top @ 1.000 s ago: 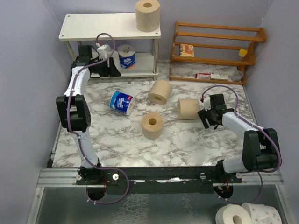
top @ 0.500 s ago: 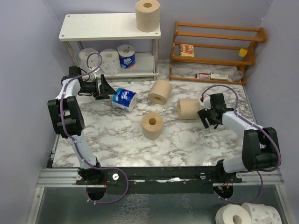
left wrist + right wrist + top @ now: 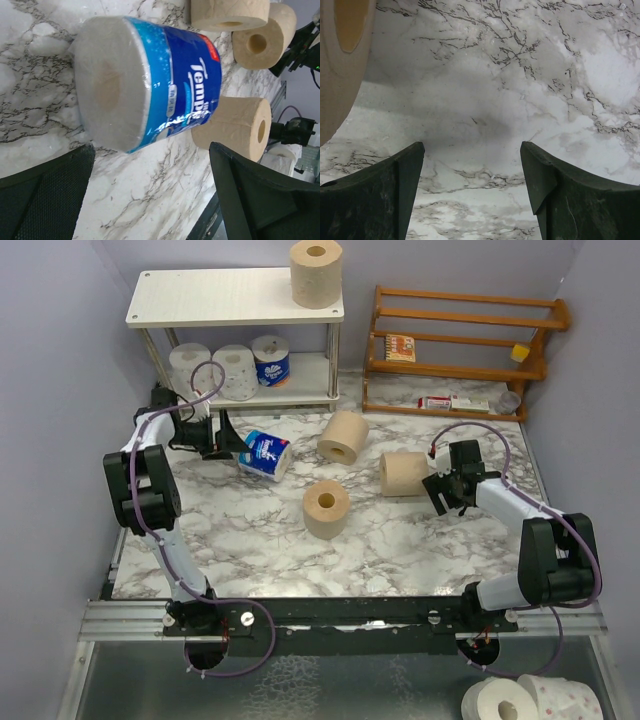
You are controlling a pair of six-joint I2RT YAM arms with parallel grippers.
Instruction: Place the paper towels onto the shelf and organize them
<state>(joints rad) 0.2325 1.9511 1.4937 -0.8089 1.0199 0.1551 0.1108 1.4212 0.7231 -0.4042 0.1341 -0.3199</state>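
Marbled white-and-grey tabletop [image 3: 400, 550] is filling the top view between lilac walls. At eleven o'clock, the white two-tier shelf with thin silver legs [image 3: 200, 290] is carrying one tan-brown paper roll [image 3: 316, 273] on the one o'clock corner of its top board. Its lower board is holding a white dotted roll [image 3: 190, 365], a second white dotted roll [image 3: 236, 370] and a blue-wrapped shelf roll [image 3: 270, 360] in a row. At one o'clock an orange-brown wooden slatted rack [image 3: 465, 340] is standing idle. A central tan-brown roll [image 3: 326, 509] is sitting on the marble, with a rear tan-brown roll [image 3: 343, 436] at its twelve o'clock and a right-hand tan-brown roll [image 3: 403, 473] at its two o'clock. The blue printed-wrapper roll [image 3: 265, 455] [image 3: 150, 85] is lying on its curved side at ten o'clock of the central one. That roll is probably the next pick. It looks risky, because one finger touching first could send it rolling toward three o'clock, and the glossy wrapper may be slipping under a light squeeze. The left arm is folding at the elbow and reaching low toward three o'clock. The left gripper [image 3: 232, 440] [image 3: 150, 205] is holding its fingers spread, with the roll just ahead and not yet between them. The right arm is bending in toward nine o'clock, and the right gripper [image 3: 440, 490] [image 3: 472, 190] is hovering apart and empty just beside the right-hand roll.
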